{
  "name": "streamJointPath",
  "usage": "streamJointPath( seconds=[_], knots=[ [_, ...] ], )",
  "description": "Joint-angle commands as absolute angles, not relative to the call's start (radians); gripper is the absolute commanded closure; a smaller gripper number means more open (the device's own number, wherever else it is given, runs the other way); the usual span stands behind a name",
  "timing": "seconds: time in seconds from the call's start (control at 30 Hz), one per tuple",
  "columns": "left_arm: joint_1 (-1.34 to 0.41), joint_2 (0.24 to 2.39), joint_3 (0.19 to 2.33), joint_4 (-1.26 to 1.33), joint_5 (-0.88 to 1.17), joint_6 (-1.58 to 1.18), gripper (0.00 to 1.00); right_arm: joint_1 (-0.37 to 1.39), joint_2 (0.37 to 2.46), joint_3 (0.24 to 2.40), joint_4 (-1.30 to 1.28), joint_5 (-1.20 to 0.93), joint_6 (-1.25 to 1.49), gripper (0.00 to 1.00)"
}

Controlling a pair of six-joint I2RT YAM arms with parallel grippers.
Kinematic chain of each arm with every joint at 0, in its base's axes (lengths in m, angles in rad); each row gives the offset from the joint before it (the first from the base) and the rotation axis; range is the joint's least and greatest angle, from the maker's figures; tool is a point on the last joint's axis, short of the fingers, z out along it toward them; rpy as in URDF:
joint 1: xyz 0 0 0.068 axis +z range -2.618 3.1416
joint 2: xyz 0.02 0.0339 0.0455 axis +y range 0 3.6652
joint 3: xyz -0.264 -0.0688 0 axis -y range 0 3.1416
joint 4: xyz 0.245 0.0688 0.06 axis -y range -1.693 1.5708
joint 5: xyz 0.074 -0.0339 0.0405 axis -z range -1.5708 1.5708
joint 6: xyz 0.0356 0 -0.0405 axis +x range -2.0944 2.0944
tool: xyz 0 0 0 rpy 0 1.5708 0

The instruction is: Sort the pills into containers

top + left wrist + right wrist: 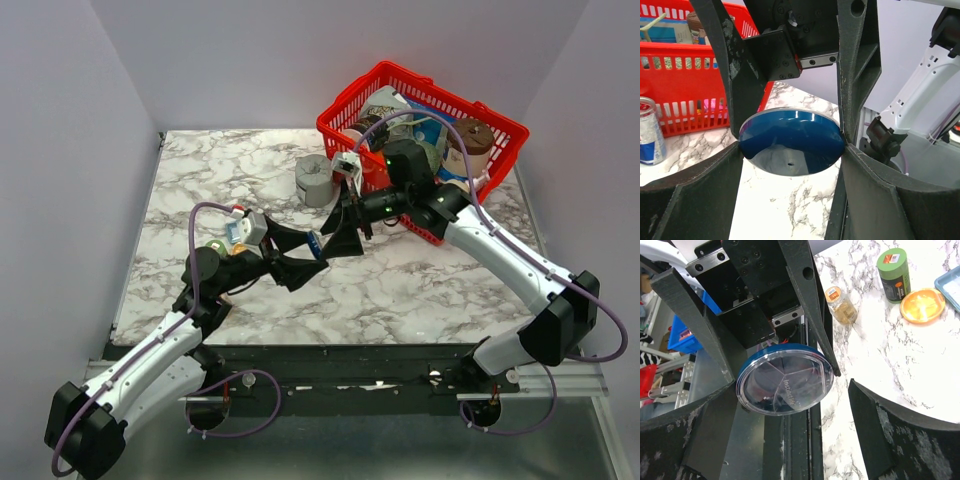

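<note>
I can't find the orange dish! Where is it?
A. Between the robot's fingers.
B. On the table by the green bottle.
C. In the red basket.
B: the orange dish lies on the marble table, right beside the green bottle.

Round dishes: two, a dark blue dish [790, 145] and an orange dish [922, 305]
Bottles: two, a green bottle [894, 275] and a small amber jar [841, 305]
Red basket [680, 48]: one (its contents too jumbled to count)
Grey block [314, 180]: one
Drink can [650, 132]: one
</note>
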State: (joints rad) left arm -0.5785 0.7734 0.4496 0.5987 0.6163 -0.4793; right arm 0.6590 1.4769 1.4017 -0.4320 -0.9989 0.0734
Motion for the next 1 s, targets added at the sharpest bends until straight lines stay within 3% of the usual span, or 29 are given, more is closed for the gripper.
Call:
streamJointPath(
  seconds=[0.0, 0.97],
  knots=[
    [-0.572, 0.742, 0.474, 0.629, 0.626, -0.468, 0.75, 0.632, 1.451, 1.422, -0.442, -0.939, 0.051, 0.03],
    [-0.554, 0.698, 0.434, 0.629, 0.649, -0.489, 0.76, 0.546, 1.414, 1.424, -0.511, -0.679, -0.035, 0.09]
  ],
)
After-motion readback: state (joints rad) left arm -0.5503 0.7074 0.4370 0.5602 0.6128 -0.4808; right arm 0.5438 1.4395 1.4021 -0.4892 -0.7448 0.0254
